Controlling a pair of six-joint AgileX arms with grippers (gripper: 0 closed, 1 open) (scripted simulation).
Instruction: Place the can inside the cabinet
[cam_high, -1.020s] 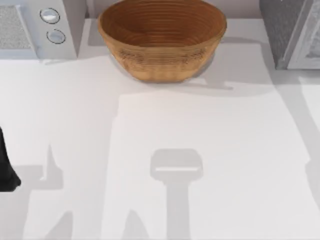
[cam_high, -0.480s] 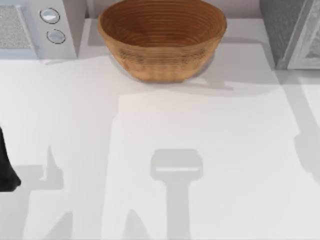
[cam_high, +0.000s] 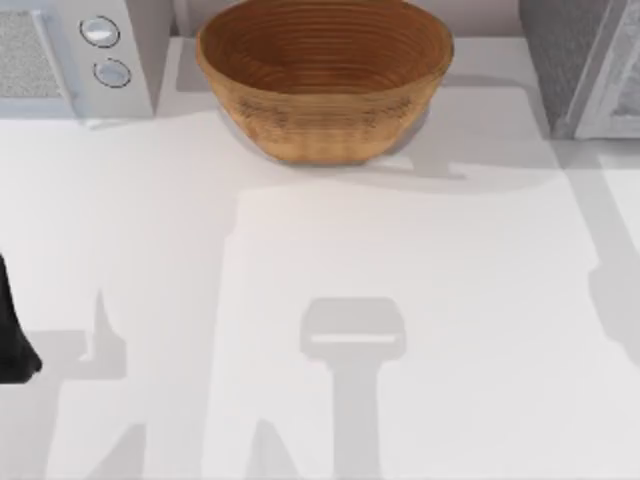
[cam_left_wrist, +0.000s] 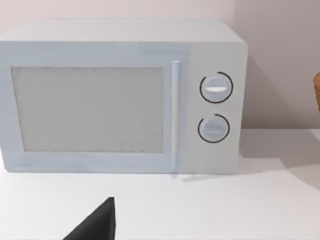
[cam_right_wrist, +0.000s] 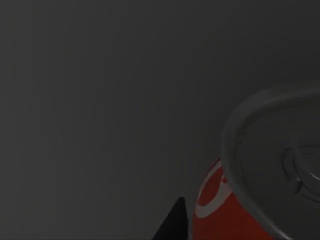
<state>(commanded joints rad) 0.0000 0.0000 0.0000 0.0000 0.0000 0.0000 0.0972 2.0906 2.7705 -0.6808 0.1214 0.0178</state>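
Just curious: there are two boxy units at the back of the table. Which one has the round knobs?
The white appliance at the back left has two round knobs. The grey speckled cabinet at the back right has none.

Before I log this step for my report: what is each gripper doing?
Left gripper: parked at the table's left edge, cannot be told.
Right gripper: beside the red silver-topped drink can in a dark view, cannot be told.
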